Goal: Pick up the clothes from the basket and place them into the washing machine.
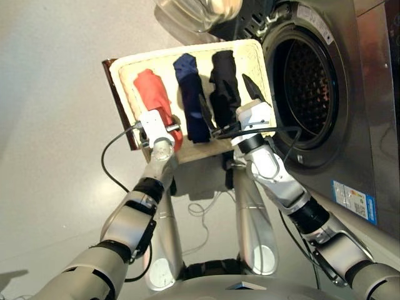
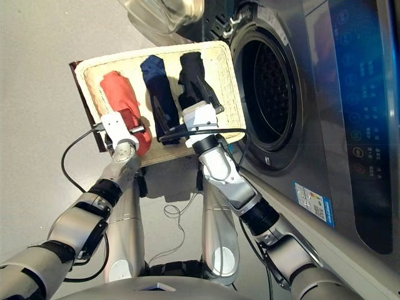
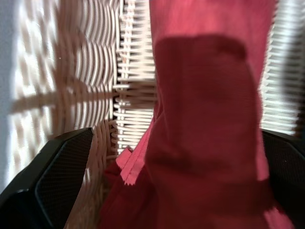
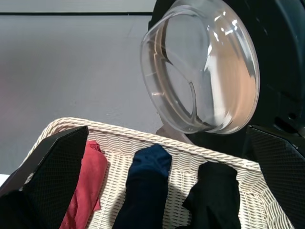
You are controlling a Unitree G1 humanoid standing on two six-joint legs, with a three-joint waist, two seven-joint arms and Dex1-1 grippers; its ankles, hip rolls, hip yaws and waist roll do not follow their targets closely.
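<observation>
The cream woven basket (image 1: pixel 256 59) sits on a dark brown stand in front of the washing machine (image 1: pixel 340 134), whose round drum (image 1: pixel 309 81) stands open beside the clear glass door (image 4: pixel 205 71). Side by side in the basket lie three rolled clothes: coral-red (image 1: pixel 150 90), navy (image 1: pixel 189 87) and black (image 1: pixel 224 81). My left gripper (image 3: pixel 176 133) is open, low over the near end of the red roll, which lies between its fingers (image 3: pixel 62 171). My right gripper (image 1: pixel 228 100) is open above the basket's near edge, over the navy and black rolls, holding nothing.
The stand's dark brown edge (image 1: pixel 119 106) faces the grey floor (image 1: pixel 50 125) on the left. A loose cable (image 1: pixel 203 209) lies on the floor near the basket. A dark panel with icons (image 2: pixel 369 94) runs along the right side.
</observation>
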